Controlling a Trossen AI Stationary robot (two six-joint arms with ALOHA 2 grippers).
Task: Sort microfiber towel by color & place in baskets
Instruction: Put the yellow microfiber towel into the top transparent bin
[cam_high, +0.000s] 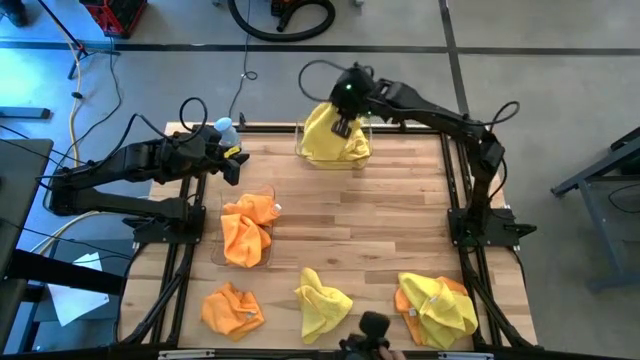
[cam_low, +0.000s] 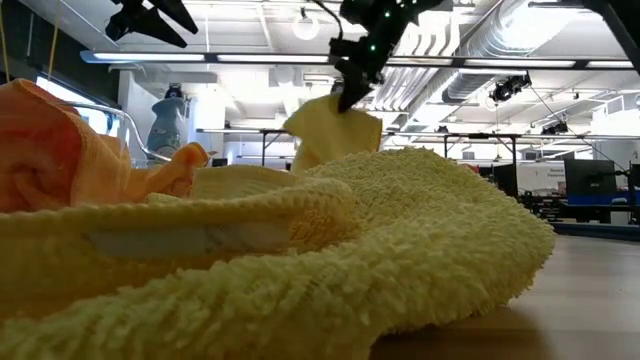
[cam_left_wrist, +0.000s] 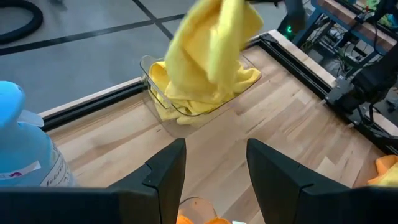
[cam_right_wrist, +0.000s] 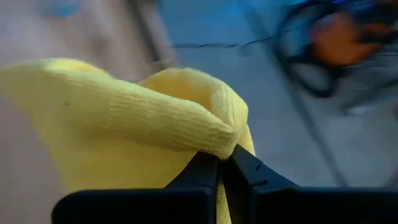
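Note:
My right gripper (cam_high: 341, 126) is shut on a yellow towel (cam_high: 332, 138) above the far clear basket (cam_high: 300, 150), which has yellow cloth in it. In the left wrist view that towel (cam_left_wrist: 214, 50) hangs down into the basket (cam_left_wrist: 149, 81). My left gripper (cam_left_wrist: 211, 168) is open and raised near the table's far left, over the far end of the second clear basket (cam_high: 218, 250), which holds orange towels (cam_high: 247, 230). Lying loose along the near edge are an orange towel (cam_high: 232, 308), a yellow towel (cam_high: 320, 300) and a yellow one on an orange one (cam_high: 437, 308). My right gripper pinches a fold at the top of the yellow towel (cam_right_wrist: 214, 140) between its two fingers (cam_right_wrist: 245, 168), coming from above and pointing down. The towel (cam_low: 330, 130) hangs below the fingers, and its lower end reaches into the far basket.
A clear water bottle with a blue cap (cam_high: 225, 128) stands at the far left edge, right beside my left gripper. The near yellow towel (cam_low: 300, 250) fills the low view. Bare wood lies in the table's middle (cam_high: 360, 215).

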